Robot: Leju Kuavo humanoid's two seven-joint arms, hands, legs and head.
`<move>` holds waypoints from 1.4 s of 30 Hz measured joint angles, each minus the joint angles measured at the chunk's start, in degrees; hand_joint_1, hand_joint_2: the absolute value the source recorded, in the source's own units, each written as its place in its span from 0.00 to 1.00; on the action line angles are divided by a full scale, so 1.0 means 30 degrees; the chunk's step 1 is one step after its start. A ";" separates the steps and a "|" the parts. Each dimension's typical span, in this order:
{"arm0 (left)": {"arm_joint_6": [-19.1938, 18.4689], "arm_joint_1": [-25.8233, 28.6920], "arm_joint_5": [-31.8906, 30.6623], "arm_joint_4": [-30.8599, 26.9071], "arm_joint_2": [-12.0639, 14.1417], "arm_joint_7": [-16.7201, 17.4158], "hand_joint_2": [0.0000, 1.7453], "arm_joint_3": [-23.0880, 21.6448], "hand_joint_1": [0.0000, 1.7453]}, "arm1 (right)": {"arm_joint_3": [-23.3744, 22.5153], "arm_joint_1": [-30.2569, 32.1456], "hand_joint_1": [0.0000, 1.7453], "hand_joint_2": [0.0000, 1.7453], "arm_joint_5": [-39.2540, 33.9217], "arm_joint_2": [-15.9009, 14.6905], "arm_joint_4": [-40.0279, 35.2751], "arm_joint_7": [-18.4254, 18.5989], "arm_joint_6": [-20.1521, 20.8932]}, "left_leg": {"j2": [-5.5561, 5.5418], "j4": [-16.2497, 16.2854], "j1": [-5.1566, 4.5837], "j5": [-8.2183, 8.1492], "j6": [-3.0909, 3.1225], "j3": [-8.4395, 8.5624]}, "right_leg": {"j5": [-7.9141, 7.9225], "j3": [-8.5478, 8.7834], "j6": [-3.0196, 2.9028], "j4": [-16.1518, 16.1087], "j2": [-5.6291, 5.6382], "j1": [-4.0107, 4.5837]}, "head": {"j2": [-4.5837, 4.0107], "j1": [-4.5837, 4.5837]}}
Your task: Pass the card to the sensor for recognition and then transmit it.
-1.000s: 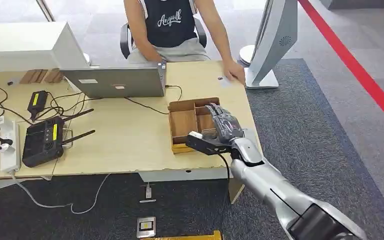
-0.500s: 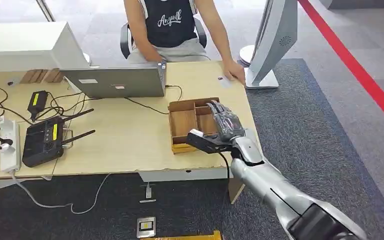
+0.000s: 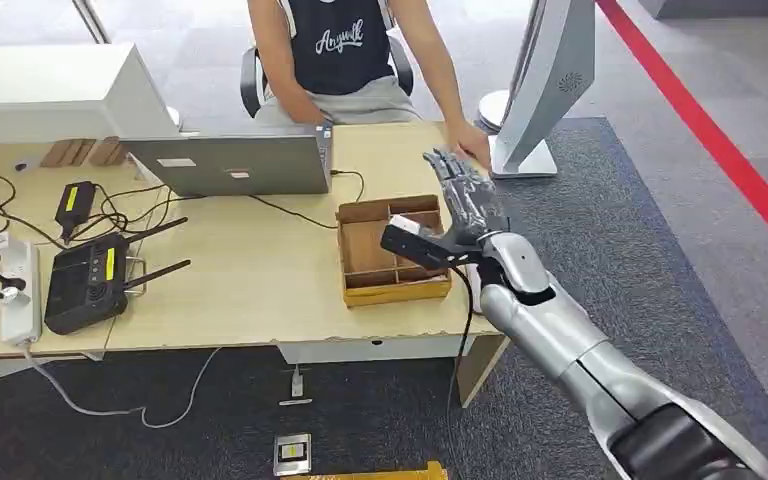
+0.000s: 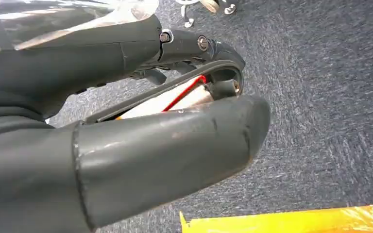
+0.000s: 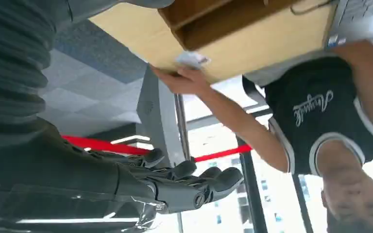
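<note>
Right hand [image 3: 463, 200] raised above wooden tray [image 3: 392, 252], fingers straight and spread, grasping nothing. Card [image 5: 193, 59] on table [image 3: 250, 270] at hand's 12 o'clock, under person's hand [image 3: 472, 143]. Left hand [image 4: 126, 121]: grasp unclear.

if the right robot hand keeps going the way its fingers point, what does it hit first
Most likely the person's hand resting on a white card at the table's far corner. The right robot hand is open, raised over the wooden tray, fingers aimed that way. Depth is unclear, so it may pass above.
</note>
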 joint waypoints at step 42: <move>0.0051 -0.0045 0.0721 -0.0007 0.0000 0.0488 0.00 -0.0015 0.00 | 0.2601 0.3461 0.00 1.00 -0.0554 -0.2127 -0.6819 0.0152 0.8060 | 0.0002 -0.0006 0.0002 -0.0001 -0.0001 -0.0008 | -0.0003 -0.0005 -0.0001 0.0001 0.0000 0.0002 | 0.0000 0.0000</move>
